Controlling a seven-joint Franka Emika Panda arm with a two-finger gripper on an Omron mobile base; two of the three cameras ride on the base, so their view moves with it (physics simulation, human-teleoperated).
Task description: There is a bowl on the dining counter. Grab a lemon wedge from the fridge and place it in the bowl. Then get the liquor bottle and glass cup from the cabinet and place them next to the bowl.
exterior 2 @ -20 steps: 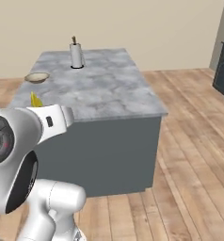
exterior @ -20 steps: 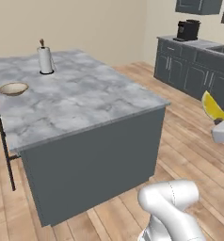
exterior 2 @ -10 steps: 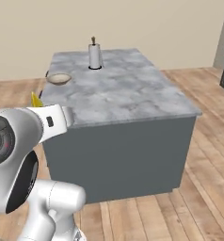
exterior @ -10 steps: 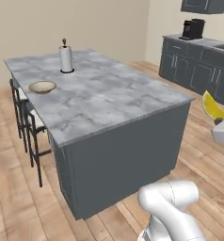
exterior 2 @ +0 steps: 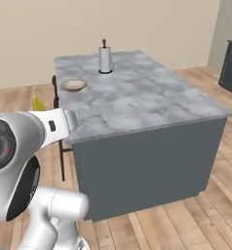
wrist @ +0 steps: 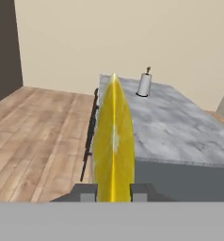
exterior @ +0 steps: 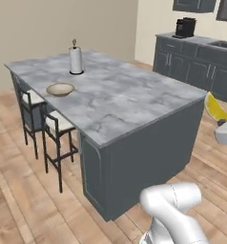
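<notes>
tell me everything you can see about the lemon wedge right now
The lemon wedge is bright yellow, a narrow pointed sliver seen edge-on in the hand view, with a paler line down its middle. It stands upright between the fingertips of the gripper, which is shut on its lower end. It hangs in the air off the dining counter, well short of the bowl. In the left base view it shows as a curved yellow slice at the right edge.

No readable text, label or number appears anywhere.
</notes>
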